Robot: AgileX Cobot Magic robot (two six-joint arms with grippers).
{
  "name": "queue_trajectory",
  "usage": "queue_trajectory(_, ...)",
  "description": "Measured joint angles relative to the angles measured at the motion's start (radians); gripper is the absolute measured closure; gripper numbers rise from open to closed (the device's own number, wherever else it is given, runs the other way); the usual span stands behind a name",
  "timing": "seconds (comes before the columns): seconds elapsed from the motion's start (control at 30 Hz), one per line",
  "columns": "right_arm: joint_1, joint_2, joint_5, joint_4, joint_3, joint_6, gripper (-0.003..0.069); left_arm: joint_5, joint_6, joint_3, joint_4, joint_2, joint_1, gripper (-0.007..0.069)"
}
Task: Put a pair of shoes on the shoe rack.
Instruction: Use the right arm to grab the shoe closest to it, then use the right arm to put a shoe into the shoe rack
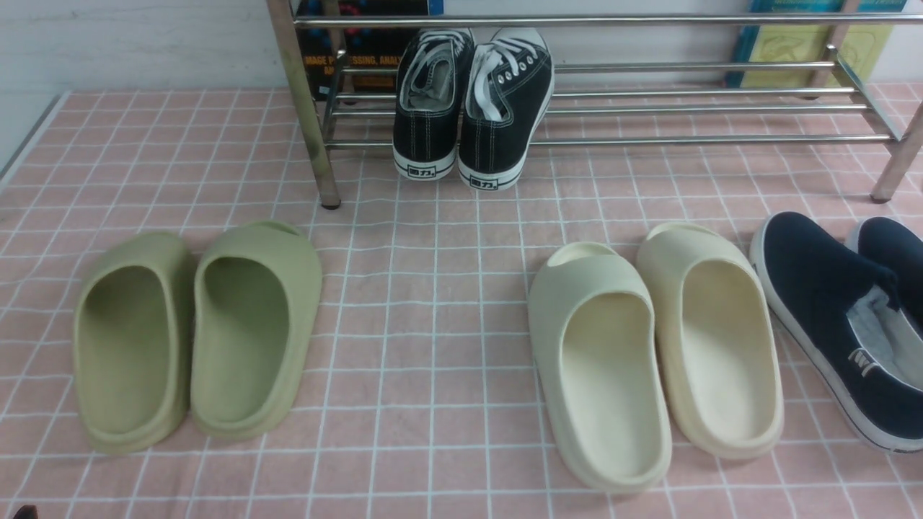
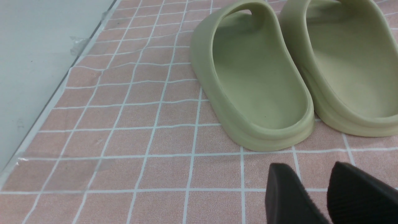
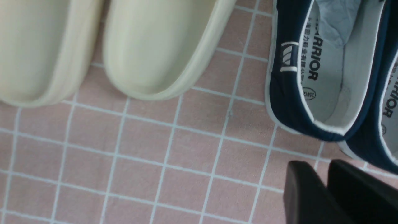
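The pair of shoes, navy canvas slip-ons with white soles, stands on the pink checked cloth at the far right: one shoe [image 1: 815, 288] in full, the other [image 1: 894, 249] cut by the frame edge. In the right wrist view their heels [image 3: 289, 102] lie just beyond my right gripper [image 3: 317, 163]. Its fingers stand a narrow gap apart with only cloth between them. The shoe rack [image 1: 649, 109] of silver tubes runs along the back. My left gripper [image 2: 311, 166] hangs open and empty near the heel of a green slide [image 2: 248, 77].
Black lace-up sneakers [image 1: 469, 108] sit on the rack's lower bars at its left end. Two cream slides [image 1: 598, 375] lie left of the navy shoes, and two green slides [image 1: 130, 346] lie at the left. The cloth's taped edge [image 2: 56, 99] borders a grey floor.
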Motion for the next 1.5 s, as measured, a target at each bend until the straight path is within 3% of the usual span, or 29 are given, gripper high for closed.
queue_trajectory(0.2,0.003,0.19,-0.119,-0.007,-0.005,0.003,0.0234,0.0,0.0,0.0,0.0,0.0,0.0,0.0387)
queue_trajectory(0.3,0.003,0.264,-0.169,-0.007,-0.005,0.003,0.0218,0.0,0.0,0.0,0.0,0.0,0.0,0.0387)
queue_trajectory(0.37,0.003,0.301,-0.203,-0.013,-0.006,0.003,0.0228,0.0,0.0,0.0,0.0,0.0,0.0,0.0387)
queue_trajectory(0.5,0.003,0.376,-0.253,-0.029,-0.011,0.003,0.0342,0.0,0.0,0.0,0.0,0.0,0.0,0.0387)
queue_trajectory(0.63,0.003,0.406,-0.258,-0.029,-0.012,0.003,0.0536,0.0,0.0,0.0,0.0,0.0,0.0,0.0387)
queue_trajectory(0.67,0.003,0.406,-0.258,-0.029,-0.012,0.003,0.0546,0.0,0.0,0.0,0.0,0.0,0.0,0.0387)
queue_trajectory(0.73,0.005,0.398,-0.242,-0.029,-0.024,0.003,0.0637,0.0,0.0,0.0,0.0,0.0,0.0,0.0387)
queue_trajectory(1.0,0.074,0.322,-0.044,-0.032,-0.2,0.022,0.0638,0.0,0.0,0.0,0.0,0.0,0.0,0.0387)
queue_trajectory(1.17,0.105,0.348,-0.007,-0.029,-0.354,0.036,0.0638,0.0,0.0,0.0,0.001,0.0,0.0,0.0387)
queue_trajectory(1.5,0.109,0.66,0.084,-0.03,-0.793,0.053,0.0638,0.0,0.0,0.0,0.001,0.0,0.0,0.0387)
